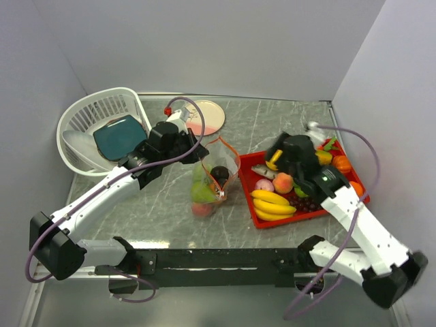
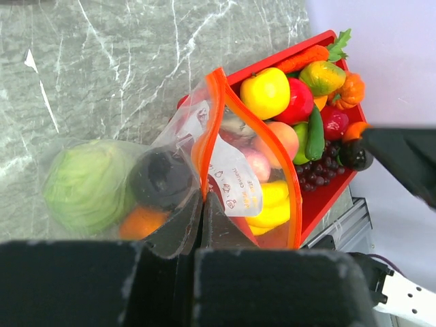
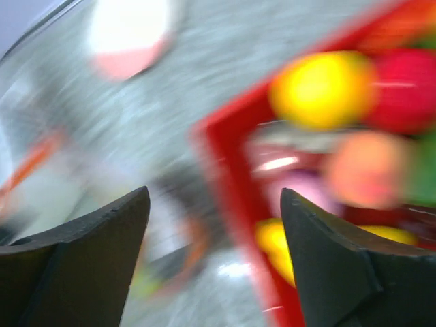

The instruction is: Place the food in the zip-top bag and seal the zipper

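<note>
jaws — left gripper (image 2: 202, 206) was clamped on the zipper (image 2: 198, 153), right gripper (image 3: 214, 197) gaped empty — it needed one clean, centred peach (image 1: 283, 182) grab.

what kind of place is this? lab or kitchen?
Likely a lab robot cell, not a kitchen: plain white walls boxing a marble-look table, black mounting rail, toy food in a red tray.
</note>
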### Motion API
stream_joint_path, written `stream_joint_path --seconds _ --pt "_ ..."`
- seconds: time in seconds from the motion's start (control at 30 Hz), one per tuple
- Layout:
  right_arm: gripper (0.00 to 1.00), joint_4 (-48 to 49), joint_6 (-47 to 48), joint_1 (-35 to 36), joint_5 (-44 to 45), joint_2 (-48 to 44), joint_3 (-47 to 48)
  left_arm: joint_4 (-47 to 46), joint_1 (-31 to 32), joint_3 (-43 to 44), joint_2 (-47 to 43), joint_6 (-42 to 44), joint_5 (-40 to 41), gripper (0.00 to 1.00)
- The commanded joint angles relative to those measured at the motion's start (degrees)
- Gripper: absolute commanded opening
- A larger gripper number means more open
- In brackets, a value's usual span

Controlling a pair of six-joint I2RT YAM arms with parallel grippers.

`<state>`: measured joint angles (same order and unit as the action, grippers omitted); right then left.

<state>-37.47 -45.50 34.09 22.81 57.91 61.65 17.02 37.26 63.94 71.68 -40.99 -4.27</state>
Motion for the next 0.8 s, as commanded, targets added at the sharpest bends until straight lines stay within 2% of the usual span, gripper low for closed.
stream_joint_path --seconds 0.0,0.23,0.47,0.6,0.67,0.73,0.77 --pt "0.81 -2.3 -2.4 -13.0 1.3 -6.7 -8.4 -2.0 -0.2 0.5 -2.5 0.3 1.1 0.01" --pt "0.76 -1.0 -1.4 -24.8 -2.6 -5.4 -14.8 -2.4 -0.3 0.3 -2.5 0.1 0.3 0.01" --pt "0.76 1.4 -4.2 -27.1 -4.2 1.8 -18.0 -2.1 -0.3 -0.1 -3.3 0.2 0.8 0.01" --pt "0.72 4.4 -5.4 -27.3 -5.4 3.7 -19.4 -1.5 -0.2 -0.2 -3.8 0.2 1.1 0.01" --pt "0.7 4.6 -5.8 -27.5 -4.6 4.1 -19.6 -1.3 -0.2 -0.1 -4.0 0.3 1.3 0.01" --pt "0.61 4.6 -5.8 -27.5 -3.5 4.2 -19.6 -1.2 -0.3 -0.1 -4.3 0.3 1.5 0.01" --pt "0.54 4.5 -5.7 -27.6 -2.9 4.1 -19.6 -1.2 -0.3 -0.2 -4.4 0.3 1.5 0.01"
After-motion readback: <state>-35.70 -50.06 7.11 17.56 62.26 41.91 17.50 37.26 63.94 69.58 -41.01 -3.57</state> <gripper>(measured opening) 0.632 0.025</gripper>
